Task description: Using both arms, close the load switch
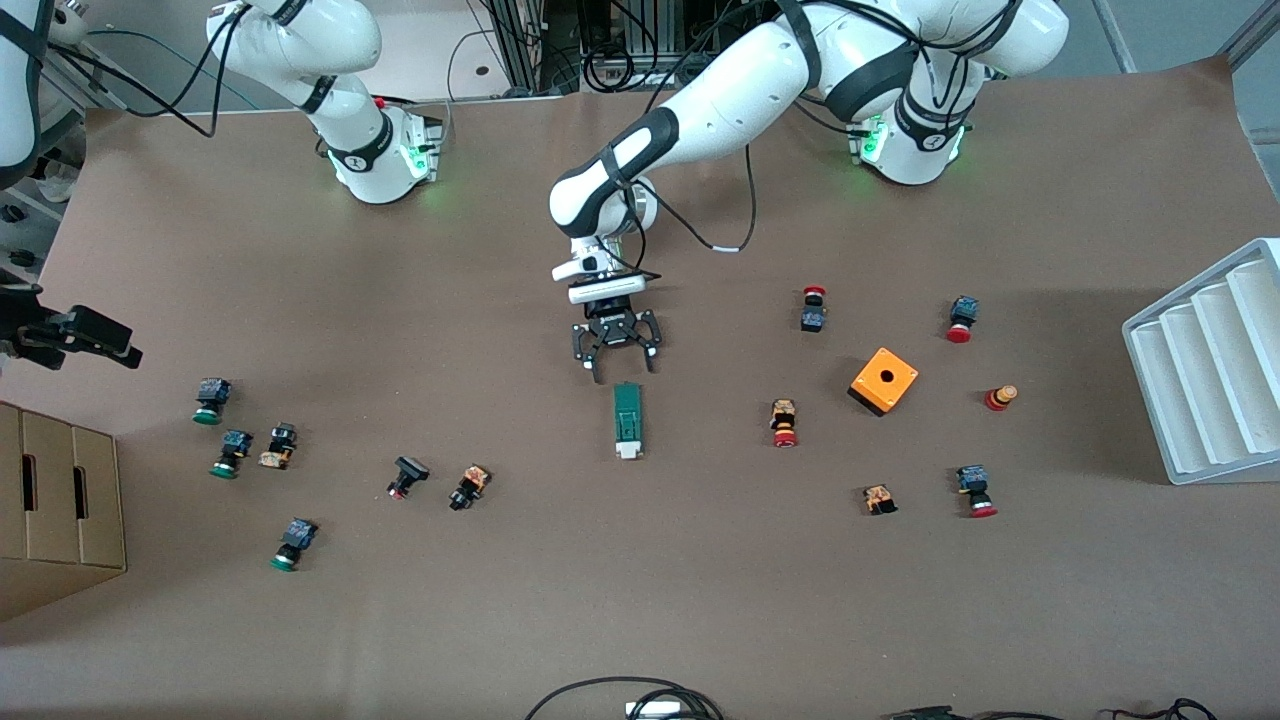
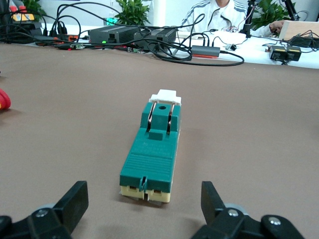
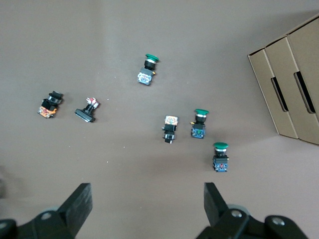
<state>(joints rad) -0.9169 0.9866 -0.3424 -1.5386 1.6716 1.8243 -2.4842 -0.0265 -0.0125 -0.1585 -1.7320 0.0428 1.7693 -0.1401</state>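
Note that the load switch (image 1: 627,421) lies loose on the desk (image 1: 640,600), mid-desk, with the left end effector (image 1: 616,352) spread open just beside its end. The right end effector (image 3: 147,206), also open, waits high over the green-capped buttons (image 3: 198,123). If you press the white block (image 2: 165,96) with one arm alone, expect the unrestrained bar to slide or tip.

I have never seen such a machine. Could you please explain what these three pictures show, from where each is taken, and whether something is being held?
Two white robot arms stand at a brown table. One picture looks down from high across the table; the other two come from cameras on the arms' wrists. The left gripper is open and low over the table just short of the load switch, a green bar with a white block; its wrist view shows the switch between its fingers, not yet gripped. The right gripper waits open, high over the green push buttons by the cardboard box. Other buttons, an orange box and a white tray lie around. Nothing is held.
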